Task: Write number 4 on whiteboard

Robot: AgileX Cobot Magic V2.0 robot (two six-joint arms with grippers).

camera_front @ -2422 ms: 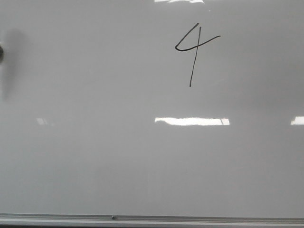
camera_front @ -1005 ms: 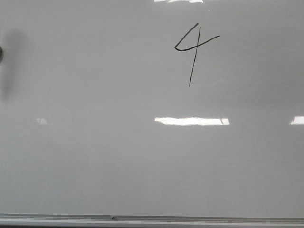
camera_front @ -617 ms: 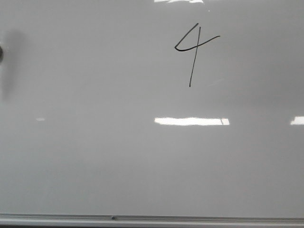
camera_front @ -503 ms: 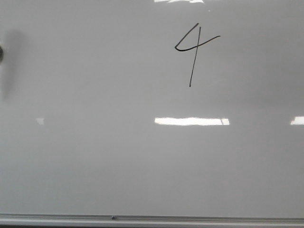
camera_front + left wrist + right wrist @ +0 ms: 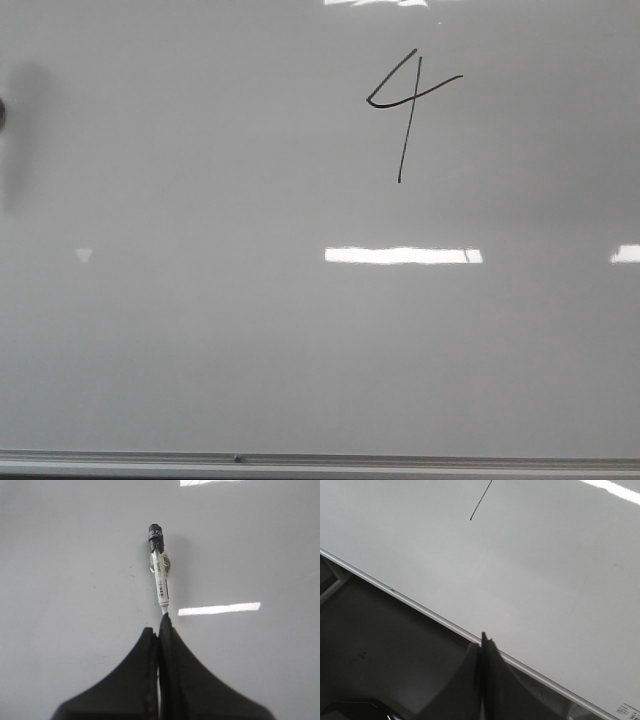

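Observation:
The number 4 [image 5: 405, 110] is drawn in thin black line at the upper right of the whiteboard [image 5: 250, 340], which fills the front view. My left gripper [image 5: 159, 625] is shut and empty, near a white marker [image 5: 161, 582] with a black end, which is on the whiteboard [image 5: 75, 555]. My right gripper [image 5: 483, 642] is shut and empty, over the whiteboard's metal bottom edge [image 5: 420, 607]. The lower end of the 4's long stroke [image 5: 480, 502] shows in the right wrist view. Neither gripper shows plainly in the front view.
A small dark thing [image 5: 2, 112] with a grey shadow sits at the left edge of the front view. Bright light reflections [image 5: 403, 255] lie on the board. A dark surface [image 5: 380, 655] lies below the board's edge.

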